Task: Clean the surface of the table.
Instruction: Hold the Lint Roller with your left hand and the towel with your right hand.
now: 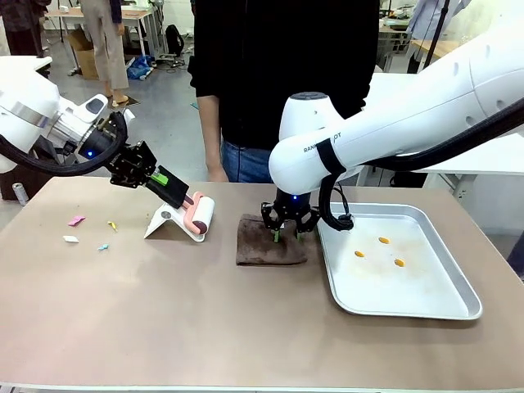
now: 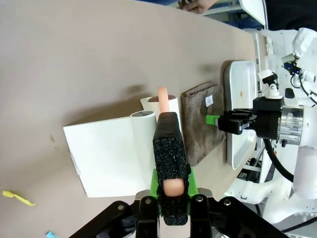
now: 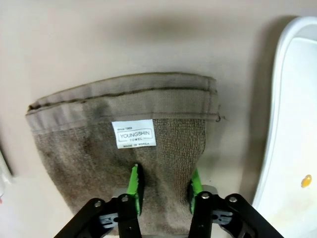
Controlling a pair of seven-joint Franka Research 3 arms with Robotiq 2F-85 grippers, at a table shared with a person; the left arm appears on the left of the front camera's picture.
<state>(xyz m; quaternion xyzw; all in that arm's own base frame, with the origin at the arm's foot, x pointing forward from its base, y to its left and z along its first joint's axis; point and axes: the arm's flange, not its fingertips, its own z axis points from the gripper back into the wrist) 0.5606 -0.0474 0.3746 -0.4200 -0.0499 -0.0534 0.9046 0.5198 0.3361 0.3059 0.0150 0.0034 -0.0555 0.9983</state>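
The beige-brown table (image 1: 164,319) carries small paper scraps (image 1: 75,219) at its left. My left gripper (image 1: 182,196) is shut on the pink handle of a lint roller (image 1: 201,214) that rests in a white stand (image 1: 162,219). In the left wrist view the black fingers (image 2: 169,148) clamp that handle (image 2: 162,95) above the stand (image 2: 106,158). My right gripper (image 1: 288,231) is down on a brown towel (image 1: 262,250). In the right wrist view its green pads (image 3: 134,191) press into the towel (image 3: 124,104), with no cloth pinched between them yet.
A silver tray (image 1: 393,291) with yellow crumbs (image 1: 383,241) lies right of the towel, its rim (image 3: 290,99) close to my right fingers. A person (image 1: 278,82) stands at the far edge. One yellow scrap (image 2: 17,198) lies near the stand.
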